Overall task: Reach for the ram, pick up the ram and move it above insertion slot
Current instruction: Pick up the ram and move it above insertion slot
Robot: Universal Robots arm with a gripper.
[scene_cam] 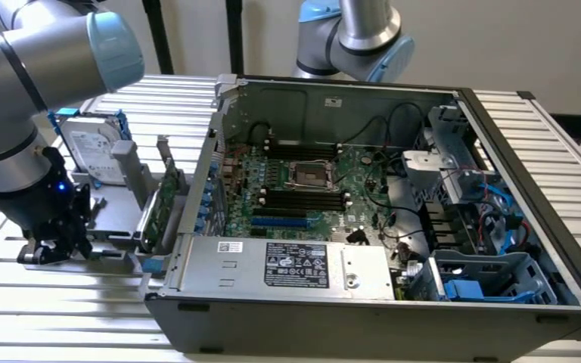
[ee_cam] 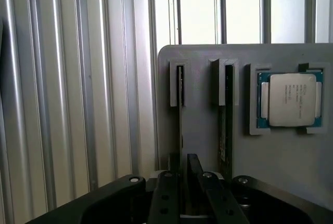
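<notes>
The ram stands on edge in a groove of a grey holder, a thin green stick seen along its top edge. My gripper is down over its near end, one dark finger on each side, drawn in close with a narrow gap still showing. In the exterior view the gripper is low on the holder, left of the open computer case. The insertion slot is one of several parallel black sockets on the motherboard inside the case, far from the gripper.
A second stick stands in the neighbouring groove, and a processor chip lies in a recess beyond it. A hard drive and a green expansion card stand in the holder too. A blue socket lies near the black ones.
</notes>
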